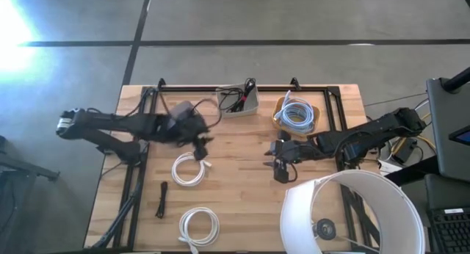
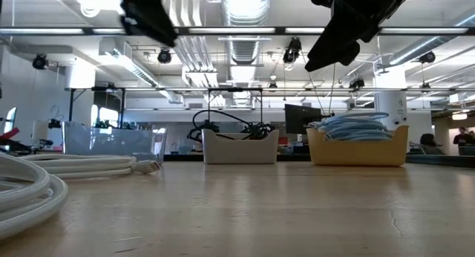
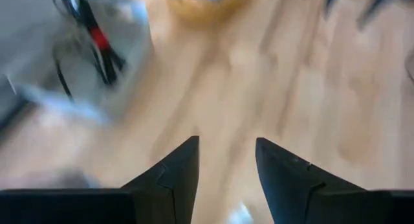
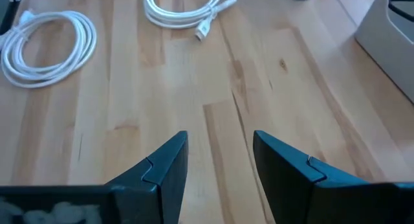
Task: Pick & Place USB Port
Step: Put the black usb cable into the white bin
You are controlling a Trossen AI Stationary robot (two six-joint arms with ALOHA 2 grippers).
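From above, my left gripper (image 1: 200,142) hangs just beside the coiled white USB cable (image 1: 191,169) on the wooden table (image 1: 242,202); my right gripper (image 1: 279,157) hovers mid-table. Both wrist views show my fingers parted, holding nothing

The counter (image 1: 242,188) was pale honey-coloured wood, laid in long butcher-block strips with darker seams and a few small knots. Two coiled cables lay on it — both white (image 1: 192,169) (image 1: 199,226). A short black strap (image 1: 161,199) lay beside them. The small bin (image 1: 239,101) at the back edge was light grey and held black leads with a touch of red; the basket (image 1: 297,114) beside it was yellow-tan, filled with pale blue cable. Both arms and their end effectors — left (image 1: 200,145), right (image 1: 277,155) — were black. A lampshade (image 1: 352,213) was white.
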